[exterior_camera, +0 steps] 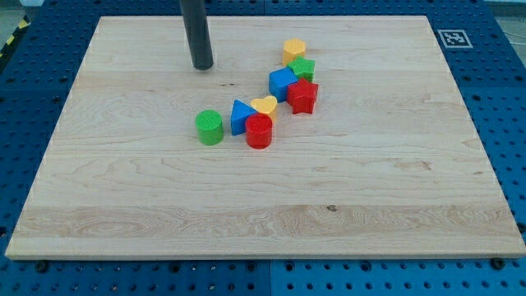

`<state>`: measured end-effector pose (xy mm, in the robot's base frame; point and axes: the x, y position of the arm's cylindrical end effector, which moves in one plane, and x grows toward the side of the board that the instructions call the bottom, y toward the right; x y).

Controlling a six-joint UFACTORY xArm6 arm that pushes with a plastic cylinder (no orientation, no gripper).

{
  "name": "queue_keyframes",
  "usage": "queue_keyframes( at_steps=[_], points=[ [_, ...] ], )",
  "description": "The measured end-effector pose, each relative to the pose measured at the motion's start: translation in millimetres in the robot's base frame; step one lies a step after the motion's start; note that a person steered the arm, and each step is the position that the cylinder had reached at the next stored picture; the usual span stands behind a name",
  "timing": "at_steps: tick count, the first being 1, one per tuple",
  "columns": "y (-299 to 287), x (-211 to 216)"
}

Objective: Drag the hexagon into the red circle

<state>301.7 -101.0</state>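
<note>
Yellow hexagon (294, 51) sits right of my tip (202, 67) (well apart).

Pretty clearly a robotics lab bench. The pale wooden desk (263, 205) sits on a blue perforated metal base plate (501, 90) with a regular grid of mounting holes, there's a black-and-white square fiducial marker (451, 38) stuck by the desk's top right corner, and yellow-black hazard tape (15, 34) past the top left corner.
</note>
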Motion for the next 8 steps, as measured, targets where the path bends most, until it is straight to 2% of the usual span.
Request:
queue_keyframes(
  at_steps=[1, 2, 4, 6, 8],
  points=[
    [0, -43],
    [15, -64],
    [91, -92],
    [182, -88],
    [216, -27]
  ],
)
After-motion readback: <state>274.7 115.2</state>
